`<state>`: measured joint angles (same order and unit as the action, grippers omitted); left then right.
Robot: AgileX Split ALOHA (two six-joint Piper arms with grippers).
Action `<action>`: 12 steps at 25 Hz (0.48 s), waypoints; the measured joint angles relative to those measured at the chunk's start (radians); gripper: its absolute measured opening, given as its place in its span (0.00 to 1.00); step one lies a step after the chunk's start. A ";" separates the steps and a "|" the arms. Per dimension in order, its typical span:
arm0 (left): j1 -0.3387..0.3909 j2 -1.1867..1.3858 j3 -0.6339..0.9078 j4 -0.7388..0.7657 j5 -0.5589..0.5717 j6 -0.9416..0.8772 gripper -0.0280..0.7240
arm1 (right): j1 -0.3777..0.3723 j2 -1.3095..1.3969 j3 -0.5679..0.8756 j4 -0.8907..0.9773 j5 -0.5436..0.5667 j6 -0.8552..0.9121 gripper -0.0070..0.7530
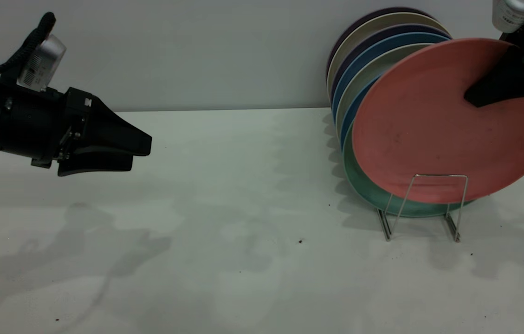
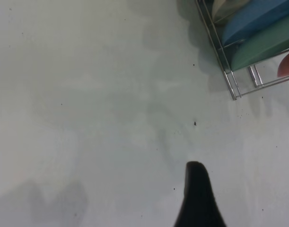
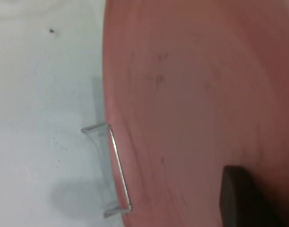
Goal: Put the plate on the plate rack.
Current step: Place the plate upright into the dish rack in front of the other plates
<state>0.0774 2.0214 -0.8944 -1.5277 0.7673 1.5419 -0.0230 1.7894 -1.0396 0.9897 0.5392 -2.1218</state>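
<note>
Nearly there — my right gripper clamps the round salmon-pink matte plate, its lower edge behind the thin silver wire rack's front loop; lowering and release remain.

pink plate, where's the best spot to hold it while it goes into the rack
By its upper rim, from above on the right, where the right gripper pinches the plate now. The plate stands nearly on edge, its lower edge behind the plate rack front loop, so only the top rim is free. The left gripper hangs idle far left.

Stacked plates, white table
</note>
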 joint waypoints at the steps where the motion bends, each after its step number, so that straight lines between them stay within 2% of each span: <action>1: 0.000 0.000 0.000 0.000 0.000 0.000 0.76 | 0.000 0.003 0.000 0.000 -0.002 0.000 0.19; 12: 0.000 0.000 0.000 0.000 0.000 -0.002 0.76 | 0.000 0.006 0.000 0.068 0.018 0.000 0.19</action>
<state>0.0774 2.0214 -0.8944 -1.5277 0.7673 1.5402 -0.0230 1.7957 -1.0396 1.0581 0.5577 -2.1218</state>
